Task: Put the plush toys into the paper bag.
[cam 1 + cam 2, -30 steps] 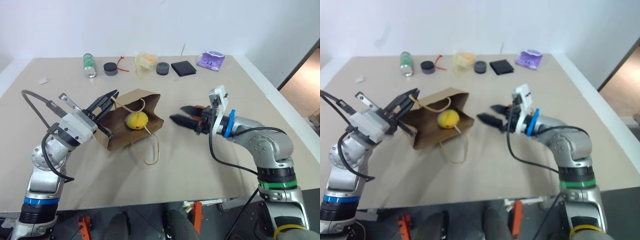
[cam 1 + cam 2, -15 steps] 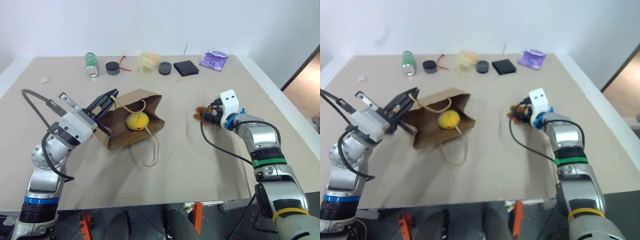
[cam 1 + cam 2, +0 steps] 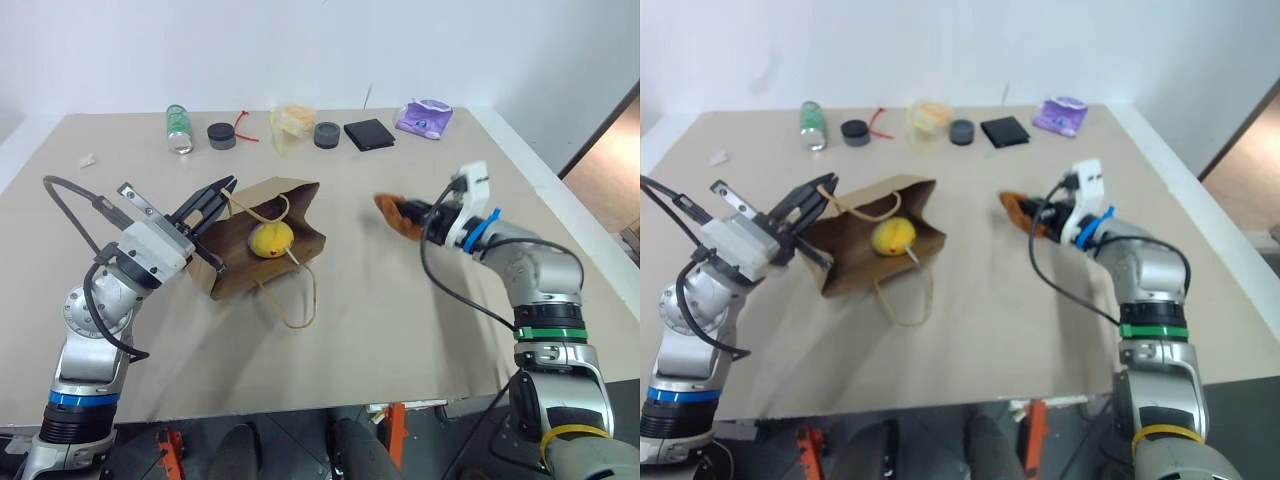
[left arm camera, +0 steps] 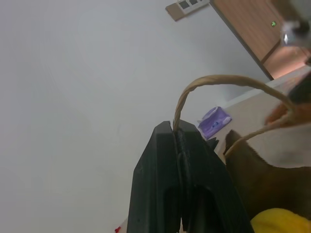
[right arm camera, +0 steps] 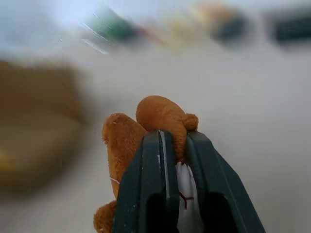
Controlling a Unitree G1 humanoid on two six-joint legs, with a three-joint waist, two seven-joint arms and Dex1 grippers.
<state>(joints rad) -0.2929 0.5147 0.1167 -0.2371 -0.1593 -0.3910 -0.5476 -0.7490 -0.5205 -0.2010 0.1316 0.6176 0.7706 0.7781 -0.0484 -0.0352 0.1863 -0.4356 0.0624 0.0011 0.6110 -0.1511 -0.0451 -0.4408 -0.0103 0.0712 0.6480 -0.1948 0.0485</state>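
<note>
Right gripper (image 3: 412, 217) is clamped on the brown doll (image 3: 392, 210), carrying it clear of the table (image 3: 400, 320) on the right side of the scene; the right wrist view shows the two black fingers (image 5: 150, 194) pinched into the orange-brown plush (image 5: 146, 121) with a bit of pale face between them. Left gripper (image 3: 218, 190) is closed on one tan cord handle (image 4: 218, 82) of the paper bag (image 3: 250, 262), lifting the left, far edge so the mouth is propped up and open. That bag lies on its side in the middle-left of the table, its long axis running from the near left to the far right, and its opening looks to face up and toward the right arm. The egg-shaped yellow toy (image 3: 271, 239) sits at the bag, seemingly just inside the mouth, with its key ring trailing toward the near side; whether it is fully in I cannot tell. What the coming move hinges on is plain: the bag mouth lies to the left of the held doll and lower, with bare table between them, so the doll would need to travel leftward and down into the opening while the left arm holds the handle up. The right arm is the only one free to deliver. Bottles, discs, a black wallet (image 3: 368, 134) and a purple pouch (image 3: 423, 118) line the far edge, well apart from the work.
</note>
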